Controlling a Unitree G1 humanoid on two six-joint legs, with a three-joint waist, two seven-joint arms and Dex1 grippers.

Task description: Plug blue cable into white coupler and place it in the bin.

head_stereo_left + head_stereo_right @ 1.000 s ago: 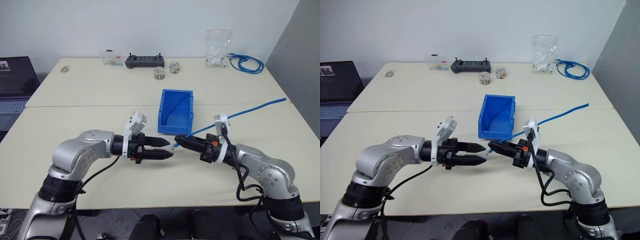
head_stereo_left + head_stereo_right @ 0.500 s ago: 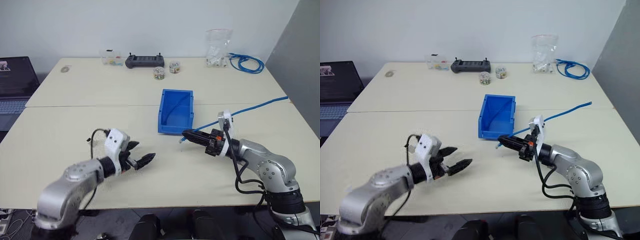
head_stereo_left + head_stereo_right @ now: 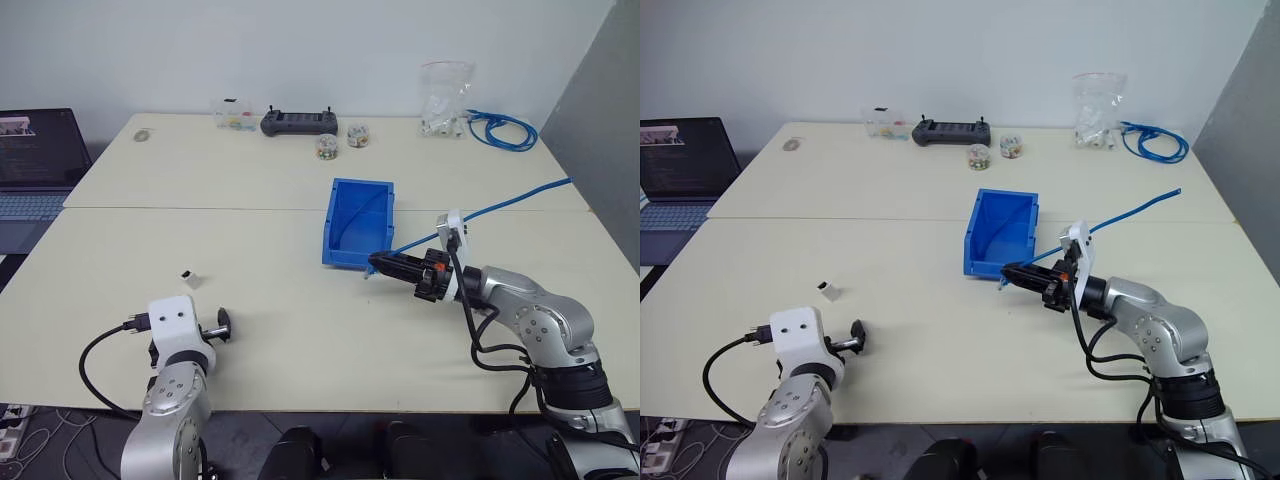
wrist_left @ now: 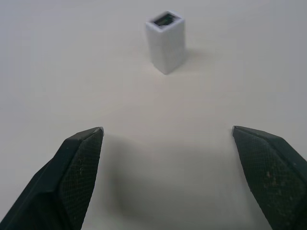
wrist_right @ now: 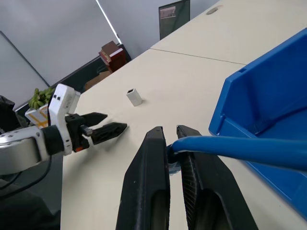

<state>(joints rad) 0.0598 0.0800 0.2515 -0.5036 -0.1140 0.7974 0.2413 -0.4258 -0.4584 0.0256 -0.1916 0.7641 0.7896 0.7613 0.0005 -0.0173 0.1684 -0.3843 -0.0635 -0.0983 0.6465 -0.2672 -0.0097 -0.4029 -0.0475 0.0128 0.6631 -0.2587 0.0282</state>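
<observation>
The white coupler (image 3: 188,278) stands upright on the table at the left, its dark socket facing up (image 4: 166,40). My left gripper (image 4: 168,130) is open wide just short of it, with nothing between its fingers; it also appears in the head view (image 3: 216,327). My right gripper (image 3: 378,264) is shut on the end of the blue cable (image 3: 500,208), right beside the near corner of the blue bin (image 3: 360,225). The cable trails off to the right across the table. In the right wrist view the cable (image 5: 230,146) is pinched between the fingers, next to the bin wall (image 5: 268,96).
At the back of the table are a black controller (image 3: 298,122), two small jars (image 3: 326,147), a clear bag of white parts (image 3: 443,95) and a coiled bundle of blue cable (image 3: 500,128). A laptop (image 3: 30,150) sits at the far left.
My left arm has swung from the middle of the table down to the left, turned, and its gripper has opened wide. The coupler now shows beyond it. The right gripper still holds the cable.
</observation>
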